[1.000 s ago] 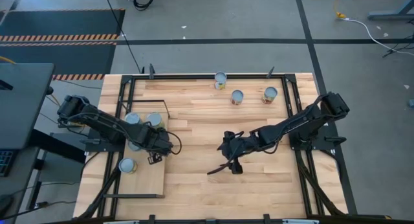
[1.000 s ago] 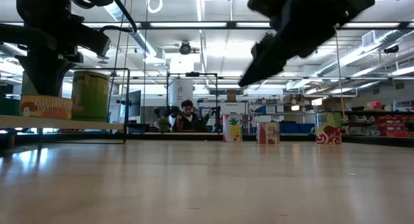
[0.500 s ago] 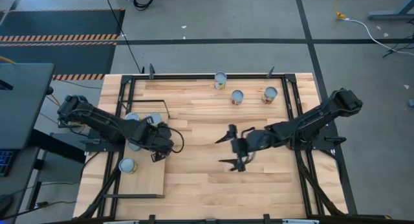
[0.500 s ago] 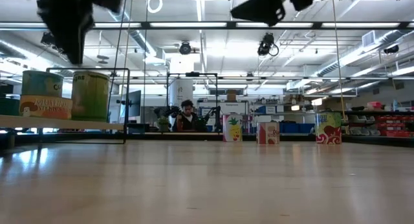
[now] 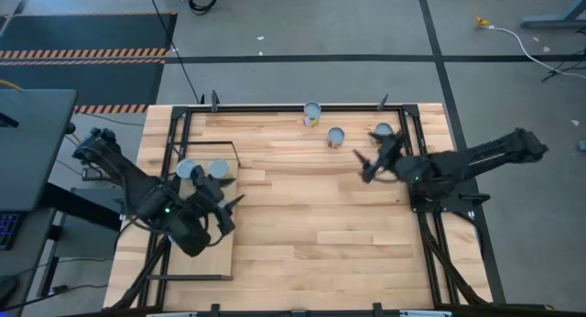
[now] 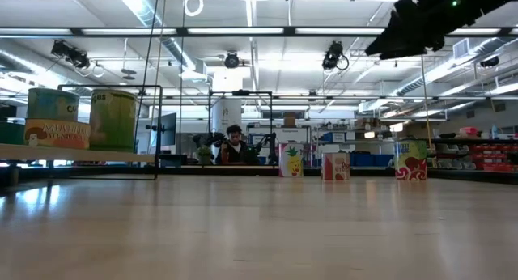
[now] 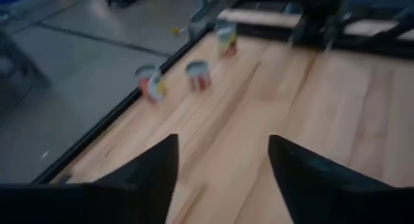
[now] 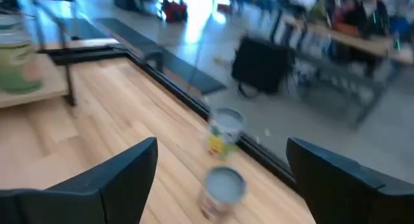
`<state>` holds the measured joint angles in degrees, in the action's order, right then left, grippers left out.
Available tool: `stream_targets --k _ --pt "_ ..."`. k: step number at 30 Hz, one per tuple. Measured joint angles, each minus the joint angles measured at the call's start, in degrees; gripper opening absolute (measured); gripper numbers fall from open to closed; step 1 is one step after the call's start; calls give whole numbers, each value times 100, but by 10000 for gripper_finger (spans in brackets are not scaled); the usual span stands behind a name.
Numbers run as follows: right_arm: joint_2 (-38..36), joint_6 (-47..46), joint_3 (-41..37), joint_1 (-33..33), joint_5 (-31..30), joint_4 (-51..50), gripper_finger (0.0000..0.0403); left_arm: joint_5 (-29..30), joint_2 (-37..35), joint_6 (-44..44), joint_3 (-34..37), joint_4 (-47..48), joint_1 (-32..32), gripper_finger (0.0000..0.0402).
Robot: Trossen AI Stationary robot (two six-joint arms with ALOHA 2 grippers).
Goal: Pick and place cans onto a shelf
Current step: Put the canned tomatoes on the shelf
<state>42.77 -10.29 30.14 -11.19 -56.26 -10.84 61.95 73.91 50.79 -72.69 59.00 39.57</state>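
Four cans stand upright on the shelf at the table's left; the low view shows three cans there. Three more cans stand on the tabletop near its far edge. My left gripper hovers open above the shelf, holding nothing. My right gripper is open in the air just short of the far cans, with two of them ahead of its fingers.
A black frame runs round the table, and a thin wire bracket stands at the shelf's far corner. The wide planked middle of the tabletop carries nothing. A person sits far off in the room behind.
My left gripper has risen from the cans on the shelf, out of the low view. My right gripper has climbed and travelled from the table's middle toward the far right, up to the cans there.
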Motion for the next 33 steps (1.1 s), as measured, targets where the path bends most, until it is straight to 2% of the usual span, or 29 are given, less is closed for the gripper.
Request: stream_targets --k 3,5,7,9,13,16,18,21,25,33 --pt "-193 -804 604 700 548 -1716 350 -180 124 -1079 0 -1088 -304 277" --pt "-121 -1202 999 1304 1008 -2728 350 -681 256 -1783 4 -1756 -582 297" --pt "42 -1316 1294 2005 1505 -3288 351 -1192 374 -2420 5 -2392 -906 310" --pt "281 -1205 1437 2753 2199 -3400 354 -1742 529 -3053 2 -2944 -1219 314" --pt "1004 -821 1443 4086 3732 -2905 368 -2755 919 -4152 7 -4162 -1762 316" --pt "1727 -615 1337 4629 4687 -2119 382 -3281 1236 -4685 4 -4922 -1985 316" --pt "2233 -473 1306 4730 5094 -1547 390 -3421 1442 -4842 4 -5229 -2065 316" --pt "2920 -242 1351 4715 5243 -785 398 -3426 1629 -4833 4 -5346 -2105 315" --pt "3617 113 1573 4623 5476 -489 399 -3417 1767 -4686 7 -5310 -2094 314" --pt "4346 852 1706 4543 5520 -194 399 -3108 1788 -4679 7 -5228 -2039 314"
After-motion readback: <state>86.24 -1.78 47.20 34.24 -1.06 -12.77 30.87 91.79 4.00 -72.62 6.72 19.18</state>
